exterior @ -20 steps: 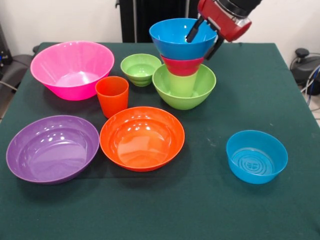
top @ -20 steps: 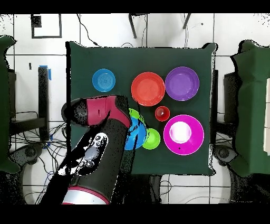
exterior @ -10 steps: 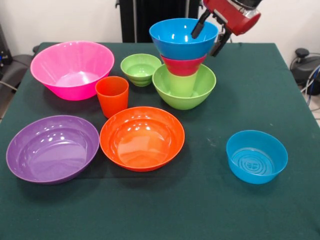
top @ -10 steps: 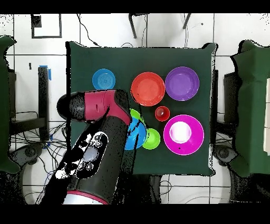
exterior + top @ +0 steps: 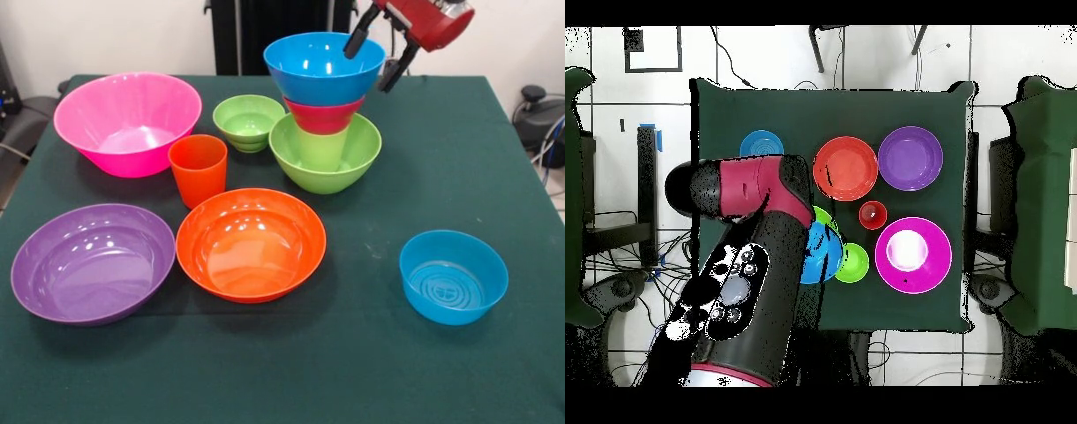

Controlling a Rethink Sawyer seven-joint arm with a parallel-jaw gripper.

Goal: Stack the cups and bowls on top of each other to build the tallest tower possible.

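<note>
The tower stands at the table's far middle: a medium green bowl (image 5: pixel 325 163) as base, a lime cup (image 5: pixel 320 146) in it, a small red bowl (image 5: pixel 321 117) on the cup and a blue bowl (image 5: pixel 324 66) on top. My gripper (image 5: pixel 378 55) is open and empty, just above and right of the blue bowl's rim, not touching it. An orange cup (image 5: pixel 198 170) stands upright left of the tower. In the overhead view my arm (image 5: pixel 755 250) covers most of the tower; only parts of the blue bowl (image 5: pixel 825 252) and the green base bowl show.
Loose bowls stand around: pink (image 5: pixel 128 119) far left, small green (image 5: pixel 248 121) beside the tower, purple (image 5: pixel 93 262) near left, orange (image 5: pixel 251 244) near middle, small blue (image 5: pixel 453 276) near right.
The gripper, whose fingers stood astride the blue bowl's rim, has risen and drawn back to the right in the front view. The blue bowl stays on the tower.
</note>
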